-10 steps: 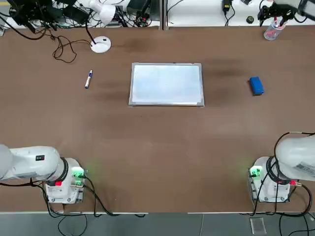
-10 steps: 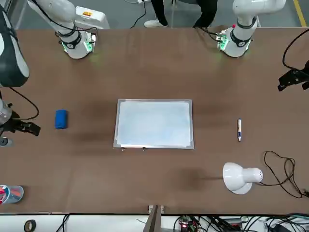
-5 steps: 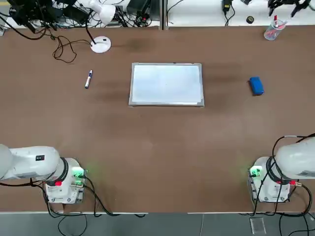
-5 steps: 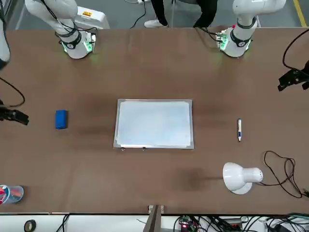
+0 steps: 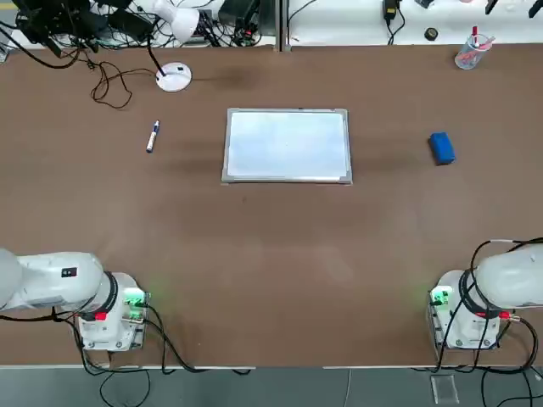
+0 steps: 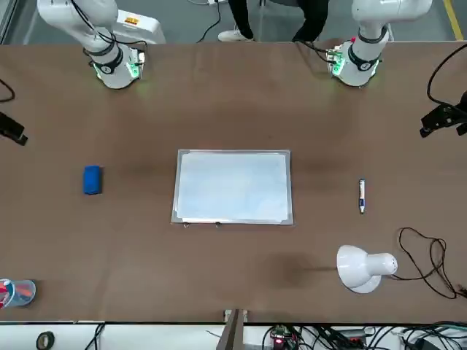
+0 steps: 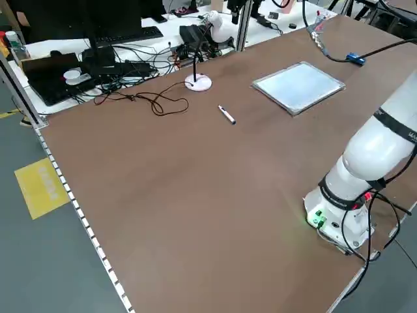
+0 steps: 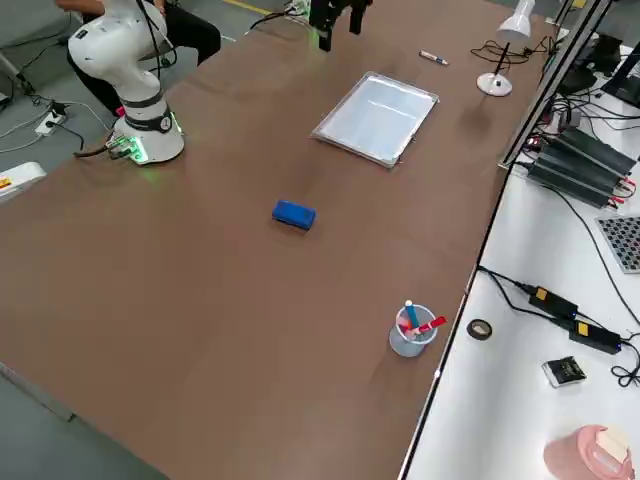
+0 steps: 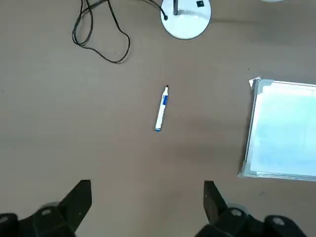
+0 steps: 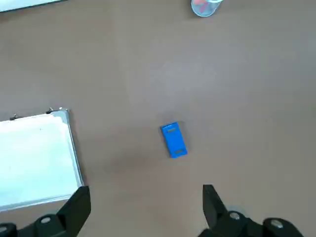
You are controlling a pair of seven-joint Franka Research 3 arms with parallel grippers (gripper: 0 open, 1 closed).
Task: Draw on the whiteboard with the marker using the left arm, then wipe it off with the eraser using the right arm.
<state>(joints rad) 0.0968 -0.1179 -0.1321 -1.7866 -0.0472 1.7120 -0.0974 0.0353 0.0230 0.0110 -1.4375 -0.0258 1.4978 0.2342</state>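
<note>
One whiteboard (image 5: 287, 145) lies flat at the middle of the top view, its face blank as far as I can tell. My marker (image 5: 153, 136) lies on the table to its left in that frame, well apart; the blue eraser (image 5: 441, 147) lies to its right, also well apart. A blank board with both tools set down fits a drawing yet to come or one already wiped away, and I cannot tell which. My left gripper (image 9: 145, 197) hangs high over the marker, fingers spread wide and empty. My right gripper (image 10: 145, 202) hangs high over the eraser, likewise parted, holding nothing.
</note>
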